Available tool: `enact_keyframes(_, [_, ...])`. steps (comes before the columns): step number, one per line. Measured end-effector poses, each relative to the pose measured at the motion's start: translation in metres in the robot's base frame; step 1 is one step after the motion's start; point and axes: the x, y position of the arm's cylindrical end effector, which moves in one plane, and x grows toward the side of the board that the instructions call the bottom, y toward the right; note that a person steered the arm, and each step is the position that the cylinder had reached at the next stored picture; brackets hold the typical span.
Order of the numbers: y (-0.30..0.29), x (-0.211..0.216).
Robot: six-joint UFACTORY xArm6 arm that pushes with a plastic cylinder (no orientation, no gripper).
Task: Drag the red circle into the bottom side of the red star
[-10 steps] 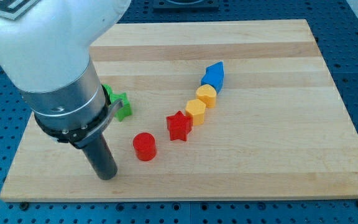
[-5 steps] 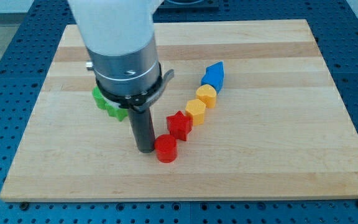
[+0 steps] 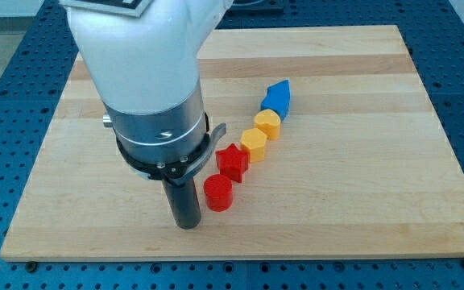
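The red circle [image 3: 217, 193] sits on the wooden board just below and left of the red star [image 3: 232, 163], touching or almost touching its lower side. My tip [image 3: 188, 225] rests on the board a short way to the left of and below the red circle, with a small gap between them. The rod and the arm body rise above it and hide the board to the left of the star.
An orange hexagon [image 3: 254, 144], a yellow block [image 3: 267, 123] and a blue block [image 3: 277, 97] run in a diagonal line up and right from the red star. The wooden board [image 3: 361, 161] ends near the view's bottom edge.
The red circle was pushed right to beneath the red star. My tip then drew back down and to the left of it. The arm now hides the green block.
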Motion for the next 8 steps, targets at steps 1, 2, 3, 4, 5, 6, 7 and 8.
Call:
enact_keyframes(1, [0.0,-0.006])
enact_keyframes(2, [0.002,-0.024])
enact_keyframes(3, [0.002,-0.031])
enact_keyframes(4, [0.0,-0.011])
enact_keyframes(5, [0.001,0.015])
enact_keyframes(6, [0.016,0.01])
enact_keyframes(7, [0.016,-0.01])
enact_keyframes(8, [0.016,-0.018])
